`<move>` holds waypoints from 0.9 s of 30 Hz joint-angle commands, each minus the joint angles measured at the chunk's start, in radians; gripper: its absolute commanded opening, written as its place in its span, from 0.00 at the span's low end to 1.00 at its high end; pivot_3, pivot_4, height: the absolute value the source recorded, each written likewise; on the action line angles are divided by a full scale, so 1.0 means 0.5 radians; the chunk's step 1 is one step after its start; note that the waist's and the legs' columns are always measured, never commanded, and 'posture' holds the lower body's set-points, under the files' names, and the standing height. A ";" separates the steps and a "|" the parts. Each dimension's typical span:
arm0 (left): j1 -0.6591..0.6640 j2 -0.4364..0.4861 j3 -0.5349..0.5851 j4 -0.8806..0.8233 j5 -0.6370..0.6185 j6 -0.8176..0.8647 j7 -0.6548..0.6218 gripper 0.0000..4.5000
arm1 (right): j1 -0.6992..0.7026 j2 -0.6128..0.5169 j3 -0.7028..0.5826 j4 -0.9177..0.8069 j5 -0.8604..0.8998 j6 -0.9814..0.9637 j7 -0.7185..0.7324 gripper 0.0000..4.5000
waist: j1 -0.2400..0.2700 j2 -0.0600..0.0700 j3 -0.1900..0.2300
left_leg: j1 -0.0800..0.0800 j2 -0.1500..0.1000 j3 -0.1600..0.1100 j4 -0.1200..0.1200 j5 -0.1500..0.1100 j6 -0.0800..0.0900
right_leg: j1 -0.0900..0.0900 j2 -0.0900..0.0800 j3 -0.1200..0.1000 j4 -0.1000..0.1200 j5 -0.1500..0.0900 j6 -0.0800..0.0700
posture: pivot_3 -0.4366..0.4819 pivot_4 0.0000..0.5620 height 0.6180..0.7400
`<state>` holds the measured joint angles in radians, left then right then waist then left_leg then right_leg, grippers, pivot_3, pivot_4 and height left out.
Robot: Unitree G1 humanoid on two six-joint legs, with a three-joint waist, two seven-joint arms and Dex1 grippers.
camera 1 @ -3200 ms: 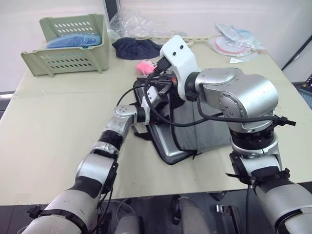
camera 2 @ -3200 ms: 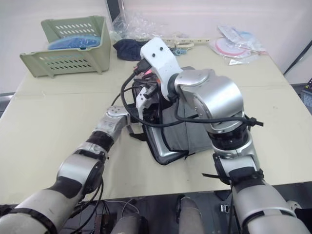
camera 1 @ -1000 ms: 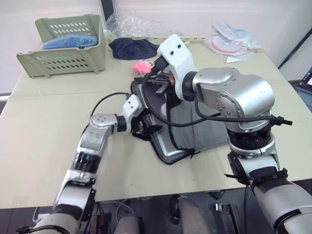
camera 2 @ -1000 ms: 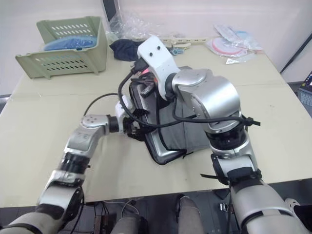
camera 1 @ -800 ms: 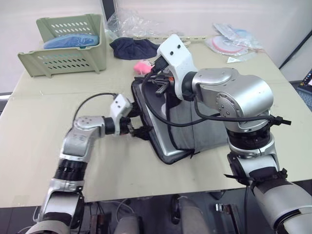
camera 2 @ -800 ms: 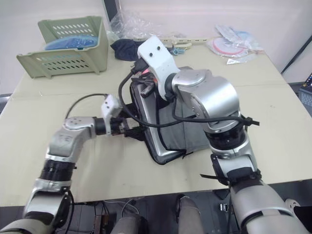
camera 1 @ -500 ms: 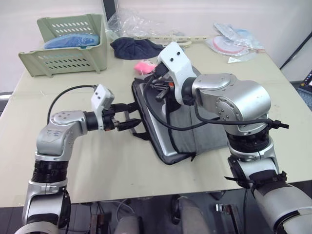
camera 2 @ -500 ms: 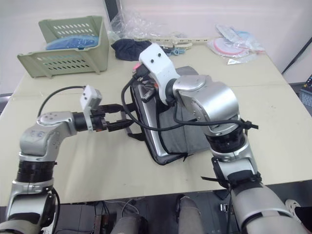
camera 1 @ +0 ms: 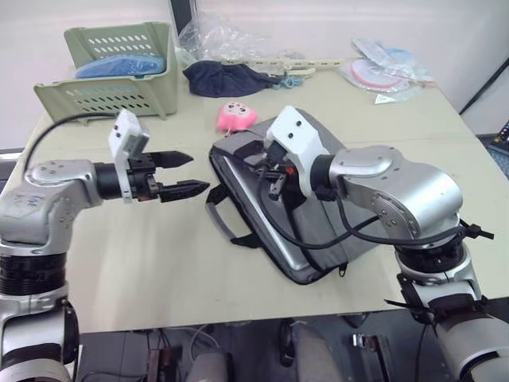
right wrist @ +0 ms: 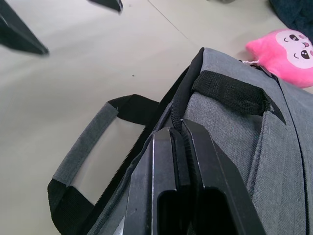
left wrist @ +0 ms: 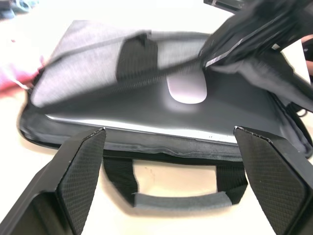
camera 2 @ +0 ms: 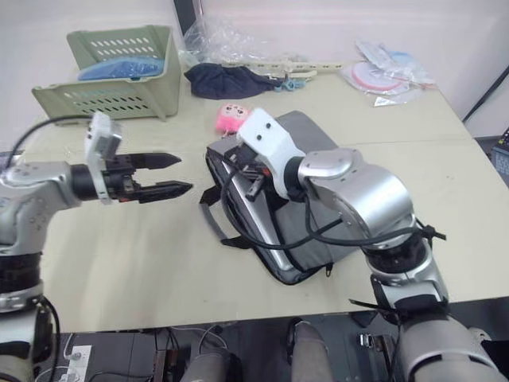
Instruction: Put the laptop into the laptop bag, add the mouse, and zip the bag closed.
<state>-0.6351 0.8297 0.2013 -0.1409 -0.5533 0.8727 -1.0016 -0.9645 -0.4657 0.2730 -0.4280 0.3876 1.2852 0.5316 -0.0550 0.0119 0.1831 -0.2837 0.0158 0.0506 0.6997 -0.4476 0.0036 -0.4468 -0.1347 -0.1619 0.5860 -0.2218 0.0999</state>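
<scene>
Laptop bag (camera 1: 298, 203) lies flat mid-table, mouth unzipped along the edge facing the left arm. Inside, the laptop (left wrist: 234, 115) lies flat with the mouse (left wrist: 187, 87) resting on its lid. Right gripper (right wrist: 182, 132) has its fingers pressed together on the bag's zipper edge, near the pink plush toy (camera 1: 237, 114). Left gripper (camera 1: 184, 173) hovers over bare table beside the bag, fingers spread, holding nothing.
</scene>
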 commanded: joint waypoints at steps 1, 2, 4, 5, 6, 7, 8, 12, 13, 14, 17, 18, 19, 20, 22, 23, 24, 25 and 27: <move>-0.012 0.131 0.207 -0.121 -0.184 0.090 -0.036 0.99 | 0.102 -0.097 -0.008 -0.107 0.023 -0.121 0.081 0.00 | 0.005 0.000 0.000 | 0.000 0.000 0.000 0.000 0.000 0.000 | 0.000 0.000 0.000 0.000 0.000 0.000 | 0.48 0.27 1.00; -0.006 0.147 0.229 -0.123 -0.213 0.104 -0.035 0.99 | 0.126 -0.114 -0.008 -0.115 0.031 -0.137 0.097 0.00 | 0.007 0.000 0.000 | 0.000 0.000 -0.001 0.000 0.000 0.000 | 0.000 0.000 0.000 0.000 0.000 0.000 | 0.48 0.27 1.00; 0.004 0.170 0.227 -0.110 -0.223 0.091 -0.026 0.99 | 0.178 -0.163 -0.002 -0.151 0.058 -0.199 0.160 0.00 | 0.012 0.000 0.000 | 0.000 0.000 -0.001 0.000 0.000 0.000 | 0.000 0.000 0.000 0.000 0.000 0.000 | 0.48 0.27 1.00; 0.008 0.178 0.222 -0.108 -0.223 0.084 -0.019 0.99 | 0.203 -0.182 -0.005 -0.170 0.073 -0.226 0.189 0.00 | 0.019 0.000 0.000 | 0.000 -0.001 -0.001 0.000 0.000 0.000 | 0.001 0.000 0.000 -0.001 0.000 0.000 | 0.48 0.27 1.00; 0.011 0.184 0.219 -0.107 -0.225 0.079 -0.013 0.99 | 0.220 -0.196 -0.007 -0.181 0.083 -0.245 0.209 0.00 | 0.022 0.000 0.000 | -0.001 -0.001 -0.001 0.000 0.000 0.000 | 0.001 0.000 0.000 -0.002 0.000 0.000 | 0.48 0.27 1.00; 0.013 0.184 0.217 -0.107 -0.232 0.076 -0.008 0.99 | 0.237 -0.216 -0.006 -0.199 0.093 -0.276 0.238 0.00 | 0.023 0.000 0.000 | 0.000 -0.001 -0.001 0.000 0.000 0.000 | 0.001 0.000 0.000 -0.002 0.000 0.000 | 0.48 0.27 1.00; 0.013 0.185 0.216 -0.105 -0.237 0.073 -0.006 0.99 | 0.246 -0.230 -0.002 -0.209 0.096 -0.300 0.257 0.00 | 0.023 0.000 0.000 | 0.000 -0.001 0.000 0.000 0.000 0.000 | 0.001 0.000 0.000 -0.002 0.000 0.000 | 0.48 0.27 1.00; 0.025 0.172 0.193 -0.110 -0.255 0.064 0.005 0.99 | 0.337 -0.356 -0.026 -0.319 0.182 -0.384 0.433 0.00 | 0.024 0.000 0.000 | 0.000 0.000 0.000 0.000 0.000 -0.001 | 0.001 0.001 0.000 -0.002 0.000 0.000 | 0.48 0.27 1.00; 0.022 0.168 0.186 -0.104 -0.258 0.061 0.008 0.99 | 0.368 -0.408 -0.035 -0.342 0.194 -0.429 0.492 0.00 | 0.025 0.000 0.000 | 0.000 0.000 0.000 -0.001 0.000 -0.001 | 0.001 0.001 0.000 -0.002 0.000 0.000 | 0.48 0.27 1.00; 0.020 0.167 0.182 -0.100 -0.260 0.058 0.010 0.99 | 0.390 -0.446 -0.042 -0.356 0.201 -0.463 0.532 0.00 | 0.026 0.000 0.000 | 0.000 0.000 0.000 -0.001 0.000 -0.001 | 0.001 0.001 0.000 -0.003 0.000 0.000 | 0.48 0.27 1.00; 0.005 0.159 0.157 -0.074 -0.257 0.043 0.007 0.99 | 0.437 -0.546 -0.067 -0.373 0.237 -0.564 0.666 0.00 | 0.032 0.000 0.000 | 0.000 0.000 0.001 -0.001 0.000 -0.001 | 0.001 0.001 0.000 -0.003 0.000 0.000 | 0.48 0.27 1.00; -0.004 0.156 0.146 -0.064 -0.258 0.037 0.001 0.99 | 0.454 -0.590 -0.076 -0.382 0.250 -0.603 0.728 0.00 | 0.036 0.000 0.000 | 0.000 0.000 0.002 -0.001 -0.001 -0.001 | 0.001 0.001 0.000 -0.003 0.000 0.000 | 0.48 0.27 1.00; -0.010 0.155 0.138 -0.058 -0.261 0.033 -0.002 0.99 | 0.467 -0.621 -0.081 -0.385 0.259 -0.633 0.769 0.00 | 0.042 0.000 0.000 | 0.000 0.000 0.001 -0.001 -0.001 -0.001 | 0.001 0.001 0.000 -0.003 0.000 0.000 | 0.48 0.27 1.00; -0.012 0.155 0.135 -0.055 -0.263 0.031 -0.004 0.99 | 0.474 -0.638 -0.083 -0.386 0.262 -0.652 0.789 0.00 | 0.044 0.000 0.000 | 0.000 0.000 0.002 -0.001 -0.001 -0.001 | 0.001 0.001 0.000 -0.003 0.000 0.000 | 0.48 0.27 1.00; -0.028 0.147 0.115 -0.032 -0.259 0.016 -0.004 0.99 | 0.483 -0.669 -0.074 -0.382 0.265 -0.689 0.827 0.00 | 0.045 0.000 0.000 | 0.000 0.000 0.003 -0.001 -0.001 -0.001 | 0.001 0.001 0.001 -0.003 0.000 0.000 | 0.48 0.27 1.00; -0.031 0.145 0.109 -0.025 -0.258 0.010 -0.005 0.99 | 0.484 -0.673 -0.071 -0.379 0.260 -0.701 0.831 0.00 | 0.046 0.000 0.000 | 0.000 0.000 0.003 -0.001 -0.001 -0.001 | 0.001 0.001 0.001 -0.003 0.000 0.000 | 0.48 0.27 1.00; -0.034 0.144 0.101 -0.018 -0.256 0.003 -0.007 0.99 | 0.486 -0.674 -0.073 -0.377 0.255 -0.708 0.828 0.00 | 0.048 0.000 0.000 | 0.001 0.000 0.003 -0.001 -0.001 -0.001 | 0.001 0.001 0.001 -0.003 0.000 0.000 | 0.48 0.27 1.00; -0.035 0.145 0.097 -0.014 -0.256 -0.002 -0.008 0.99 | 0.488 -0.673 -0.075 -0.376 0.251 -0.713 0.824 0.00 | 0.049 0.000 0.000 | 0.001 0.000 0.003 -0.001 -0.001 -0.001 | 0.001 0.001 0.001 -0.003 0.000 0.000 | 0.48 0.27 1.00; -0.045 0.136 0.078 -0.003 -0.256 -0.012 -0.009 1.00 | 0.506 -0.670 -0.092 -0.376 0.246 -0.720 0.804 0.17 | 0.051 0.000 0.000 | 0.000 0.000 0.003 0.000 -0.001 -0.001 | 0.001 0.001 0.001 -0.003 0.000 0.000 | 0.48 0.27 1.00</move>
<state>-0.6343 0.8969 0.2282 -0.1398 -0.6654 0.8834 -0.9988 -0.7146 -0.7973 0.2611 -0.5820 0.4976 0.9479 0.9253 -0.0295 0.0117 0.1831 -0.2835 0.0159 0.0521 0.6995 -0.4479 0.0031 -0.4464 -0.1343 -0.1614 0.5845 -0.2219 0.0997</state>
